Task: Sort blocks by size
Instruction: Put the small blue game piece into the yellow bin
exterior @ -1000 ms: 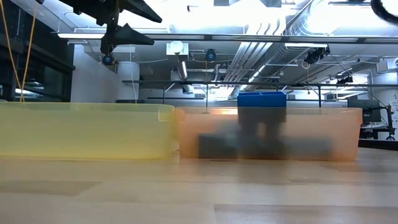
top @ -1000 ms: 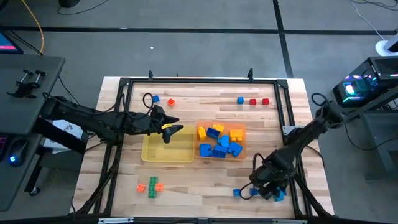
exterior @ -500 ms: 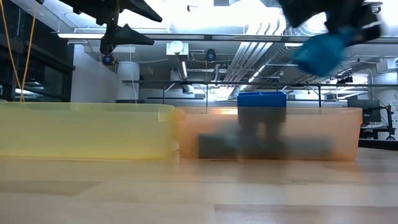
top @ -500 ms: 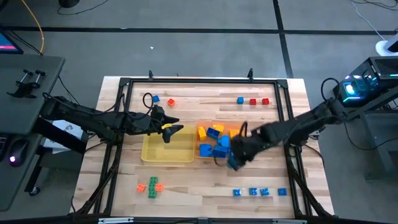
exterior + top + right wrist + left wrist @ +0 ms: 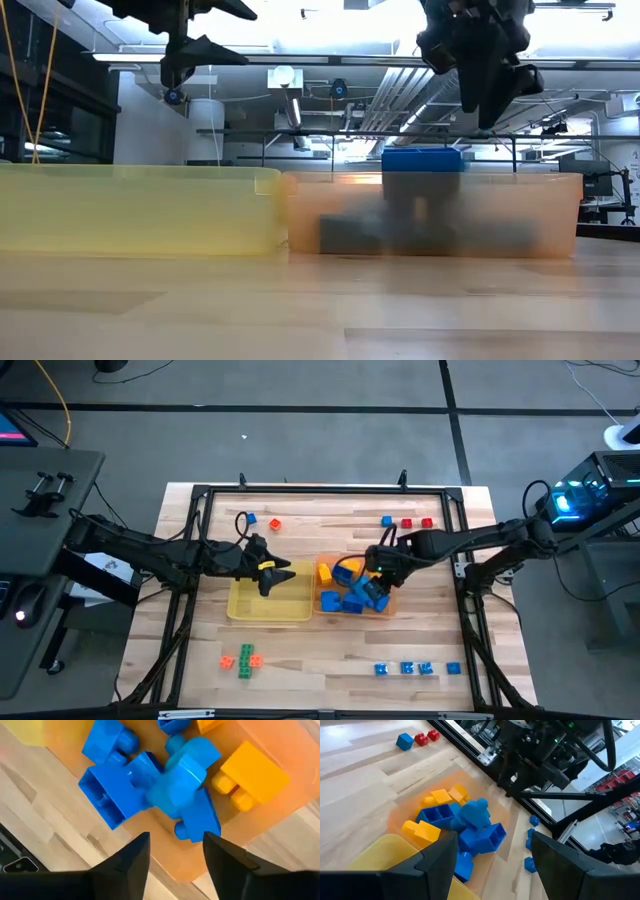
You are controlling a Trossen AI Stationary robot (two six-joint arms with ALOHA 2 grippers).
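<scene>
I have the right gripper [image 5: 378, 567] hovering over the orange tray [image 5: 391, 600], which sits at mid-table just right of the yellow tray [image 5: 240, 608]. Its fingers stand apart with nothing between them in the right wrist view. A blue block [image 5: 186, 775] lies just under them, blurred, on top of the pile of large blocks [image 5: 352, 591]; I judge this to be the release of a large block into the tray.

To complete the step well:
1. Keep the fingers parted and lift straight up, so neither finger clips the pile or the tray wall.
2. Confirm the block has come to rest inside the rim before leaving.
3. Clear the tray's right wall before swinging toward the next pick.

The blur leaves the dropped block's orientation uncertain. In the right wrist view it seems to lie on its side, its long axis slanting across the pile rather than square to the tray walls. I cannot tell which way its studs face.

Blocks not yet sorted:
- a row of small blue blocks [image 5: 415, 669] at the near right;
- orange and green blocks [image 5: 240, 659] at the near left;
- small blocks near the far edge [image 5: 407, 522].

The left gripper [image 5: 276, 573] waits above the yellow tray, fingers open, holding nothing.
</scene>
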